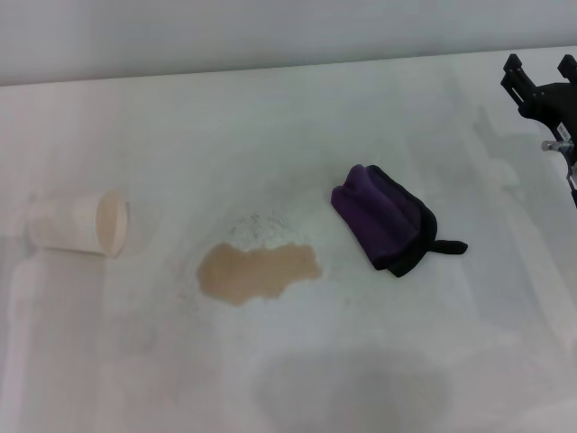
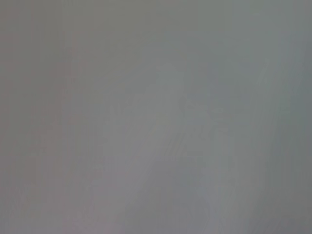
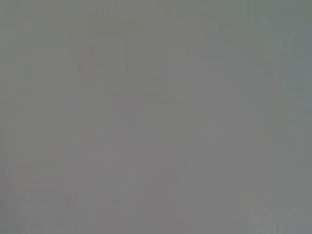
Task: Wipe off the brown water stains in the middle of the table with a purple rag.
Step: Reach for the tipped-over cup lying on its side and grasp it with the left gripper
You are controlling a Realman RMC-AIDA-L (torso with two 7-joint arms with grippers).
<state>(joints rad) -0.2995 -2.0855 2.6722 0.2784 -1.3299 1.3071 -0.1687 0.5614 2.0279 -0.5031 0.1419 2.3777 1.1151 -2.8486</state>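
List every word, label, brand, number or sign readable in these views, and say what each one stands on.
None: no readable text in any view.
Purple rag: no label or tag visible.
White paper cup, lying on its side: no print visible.
Table and brown water stains: no markings.
Right gripper, at the head view's far right edge: no lettering discernible.
Both wrist views show only plain grey.

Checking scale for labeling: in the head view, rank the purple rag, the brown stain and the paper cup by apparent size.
1. The purple rag and the brown water stains look about alike; no ranking between them.
2. The paper cup, tipped on its side, looks smallest.
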